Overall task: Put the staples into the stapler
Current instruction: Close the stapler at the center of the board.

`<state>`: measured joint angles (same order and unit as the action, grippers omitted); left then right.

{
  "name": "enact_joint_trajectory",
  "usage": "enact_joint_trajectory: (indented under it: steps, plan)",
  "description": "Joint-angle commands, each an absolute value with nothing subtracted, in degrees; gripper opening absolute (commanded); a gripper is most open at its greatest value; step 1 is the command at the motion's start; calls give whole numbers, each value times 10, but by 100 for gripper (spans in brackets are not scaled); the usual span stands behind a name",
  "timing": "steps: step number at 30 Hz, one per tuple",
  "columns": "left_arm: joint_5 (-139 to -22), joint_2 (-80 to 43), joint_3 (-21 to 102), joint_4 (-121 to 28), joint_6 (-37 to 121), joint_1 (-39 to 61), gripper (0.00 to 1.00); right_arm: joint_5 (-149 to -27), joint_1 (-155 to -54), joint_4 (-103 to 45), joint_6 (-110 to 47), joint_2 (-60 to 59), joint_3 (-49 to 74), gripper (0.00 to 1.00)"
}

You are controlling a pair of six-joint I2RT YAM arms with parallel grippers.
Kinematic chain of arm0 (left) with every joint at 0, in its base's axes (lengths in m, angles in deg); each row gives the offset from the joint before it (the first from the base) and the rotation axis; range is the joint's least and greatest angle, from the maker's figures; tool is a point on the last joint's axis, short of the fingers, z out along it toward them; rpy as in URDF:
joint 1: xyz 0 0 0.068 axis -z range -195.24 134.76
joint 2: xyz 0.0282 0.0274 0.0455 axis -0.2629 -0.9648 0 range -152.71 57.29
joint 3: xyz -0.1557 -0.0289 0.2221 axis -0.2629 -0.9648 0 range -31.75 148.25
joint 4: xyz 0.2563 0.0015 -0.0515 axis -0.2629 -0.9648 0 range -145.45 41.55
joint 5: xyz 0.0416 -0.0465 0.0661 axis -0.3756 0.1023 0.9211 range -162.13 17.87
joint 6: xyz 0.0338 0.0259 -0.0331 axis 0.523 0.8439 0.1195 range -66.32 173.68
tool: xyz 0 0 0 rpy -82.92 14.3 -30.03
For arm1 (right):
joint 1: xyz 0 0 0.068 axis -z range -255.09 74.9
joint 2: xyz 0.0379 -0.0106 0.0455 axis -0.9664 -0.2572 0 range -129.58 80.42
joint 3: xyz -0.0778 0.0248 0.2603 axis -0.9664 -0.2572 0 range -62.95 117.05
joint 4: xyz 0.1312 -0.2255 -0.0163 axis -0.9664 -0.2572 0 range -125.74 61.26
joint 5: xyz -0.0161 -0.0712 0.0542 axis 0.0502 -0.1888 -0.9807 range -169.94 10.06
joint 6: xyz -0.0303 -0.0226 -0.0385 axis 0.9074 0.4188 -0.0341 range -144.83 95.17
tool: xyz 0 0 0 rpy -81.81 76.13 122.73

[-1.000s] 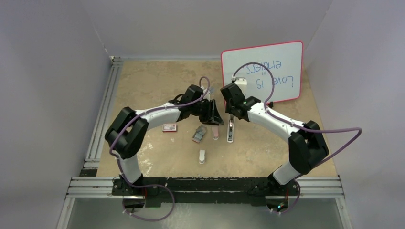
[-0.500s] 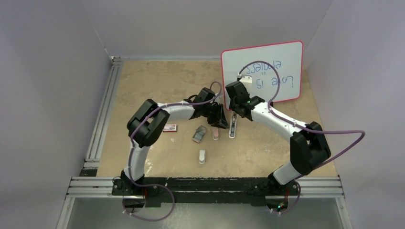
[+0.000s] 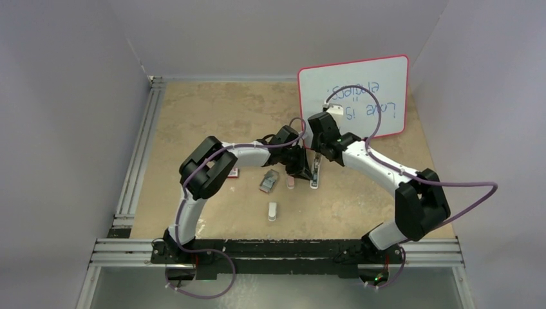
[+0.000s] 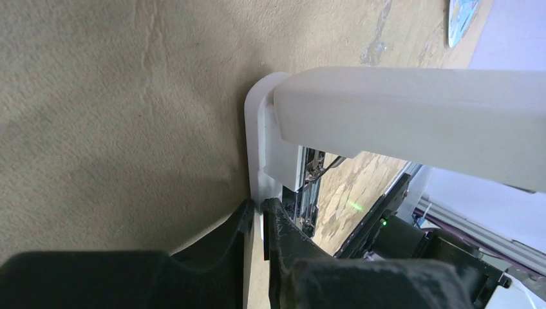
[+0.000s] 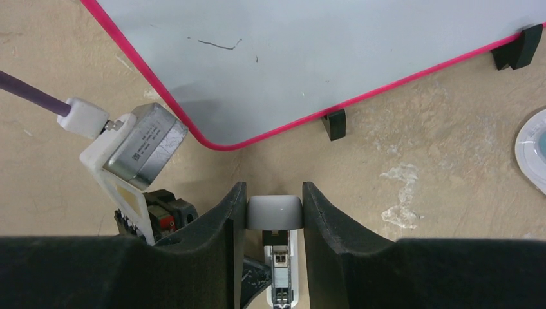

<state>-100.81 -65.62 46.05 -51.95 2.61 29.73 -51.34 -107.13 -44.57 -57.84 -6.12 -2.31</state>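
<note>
Right gripper (image 5: 274, 193) is clamped on the stapler (image 5: 275, 212), fingers tight on both sides of its grey end cap, metal channel showing below. Left gripper (image 4: 261, 209) sits hard against the stapler's left side, jaws nearly together with a thin slit. Its tips are at the white base edge, and I can't tell if they're pinching it. The stapler's top arm is swung up off the base. The whiteboard (image 3: 354, 96) stands just behind the stapler, with the right wrist between them. The left wrist's camera (image 5: 138, 151) crowds the stapler's far-left side. Just left of the stapler lies a small pink piece (image 3: 290, 183). Left of that is the grey tray (image 3: 268, 181) with the staples (image 3: 270, 179), strips too small to make out. Red-pink box (image 3: 234, 172) is further left, half hidden under the left elbow (image 3: 207, 168). White piece (image 3: 272, 211) lies near-left of the stapler, well apart. Versus a second ago, the left arm has swung in and its elbow now covers part of the box. Its gripper went from over the pink piece to the stapler. Stapler and right gripper nudged slightly right. Tray, pink piece and white piece are unmoved.
</note>
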Motion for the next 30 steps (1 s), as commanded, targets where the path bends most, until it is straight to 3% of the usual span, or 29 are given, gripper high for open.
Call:
enact_joint_trajectory:
  steps: [1, 15, 23, 28, 30]
  plan:
    - [-968, -680, 458, -533, 14, 302, 9, -541, -1073, -439, -610, -30, -32, 18]
    - [-937, -707, 459, -552, -1, 301, 6, -583, -1125, -491, -707, 50, -148, 11]
    - [-937, -708, 457, -552, 2, 297, 6, -582, -1184, -497, -765, 38, -182, 10]
    - [-942, -700, 456, -551, 9, 294, 8, -587, -1198, -478, -782, 7, -200, 13]
    - [-947, -694, 456, -553, 12, 292, 9, -578, -1197, -486, -792, 1, -195, 20]
